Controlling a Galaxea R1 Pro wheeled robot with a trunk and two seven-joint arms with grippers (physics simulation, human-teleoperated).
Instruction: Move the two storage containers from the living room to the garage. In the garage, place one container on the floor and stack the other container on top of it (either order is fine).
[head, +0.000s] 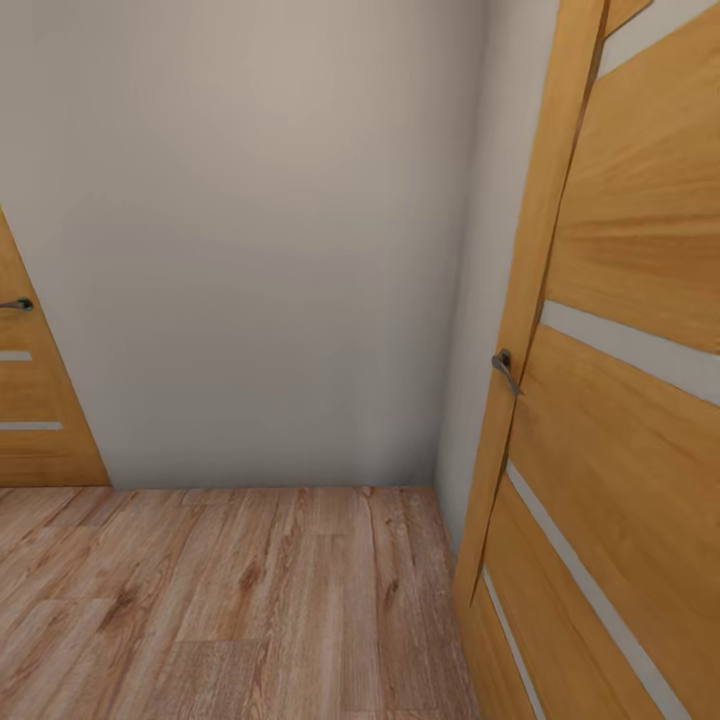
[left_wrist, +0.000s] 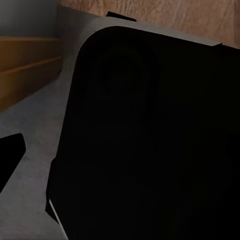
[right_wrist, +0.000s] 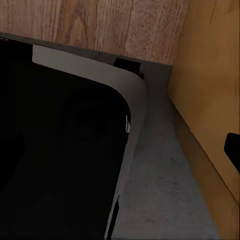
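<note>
- In the head view, a plain off-white wall (head: 250, 230) filled the upper and middle part of the frame, meeting a light wood-plank floor (head: 220, 600) that ran across the bottom.
- At the right edge, a honey-coloured wooden panel door with pale horizontal strips (head: 620, 400) stood closed, flush along the right-hand wall – its dark metal lever handle (head: 504, 368) sat at mid-height on the door's near edge.
- At the left edge, a second wooden panel door of the same make (head: 30, 410) showed partly, with its own dark lever handle (head: 18, 304) at the frame's border.
- The two orange-red storage containers appeared nowhere in these pictures, so their place could not be told.
- In the left wrist view, a large black rounded body (left_wrist: 150, 140) sat over a grey surface (left_wrist: 35, 130), with wood-plank flooring at the top and an orange-brown wooden band at the upper left.
- In the right wrist view, a black rounded panel with a grey rim (right_wrist: 65, 150) covered the left half – a grey surface (right_wrist: 160, 180) lay beside it and a honey-coloured wooden face (right_wrist: 210, 90) ran down the right.
- The left pincer and the right pincer – whether either stood apart or together could not be told.
</note>
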